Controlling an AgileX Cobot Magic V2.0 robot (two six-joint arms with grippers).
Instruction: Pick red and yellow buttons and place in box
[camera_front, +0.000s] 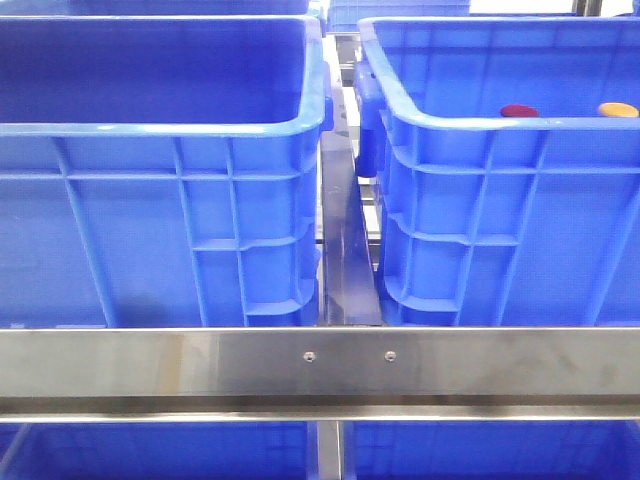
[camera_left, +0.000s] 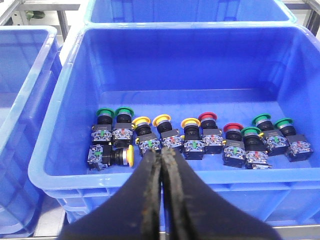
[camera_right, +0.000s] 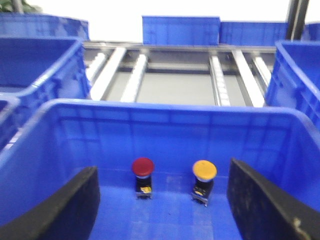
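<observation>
Two large bright-blue plastic crates fill the front view, side by side behind a brushed steel rail (camera_front: 320, 370) with two screws. Their walls are ribbed and their rims thick and rolled. Inside the right crate (camera_front: 500, 220), just above its near rim, peek a dark red cap (camera_front: 519, 111) and a yellow-orange cap (camera_front: 617, 109). No claw shows in this view.

From the left wrist, the left claw (camera_left: 161, 165) hangs with its worn black fingers pressed together, pinching nothing, over the near wall of a supply crate (camera_left: 70, 125). On that crate's floor stands a row of push-button switches with green, yellow and red mushroom caps; one yellow switch (camera_left: 120, 156) lies on its side.

From the right wrist, the right claw (camera_right: 162, 200) is spread wide inside a crate, its dark fingers flanking a red button (camera_right: 142, 167) and a yellow button (camera_right: 204, 171). Both stand upright on black bases, apart from each other, likely just set down.
</observation>
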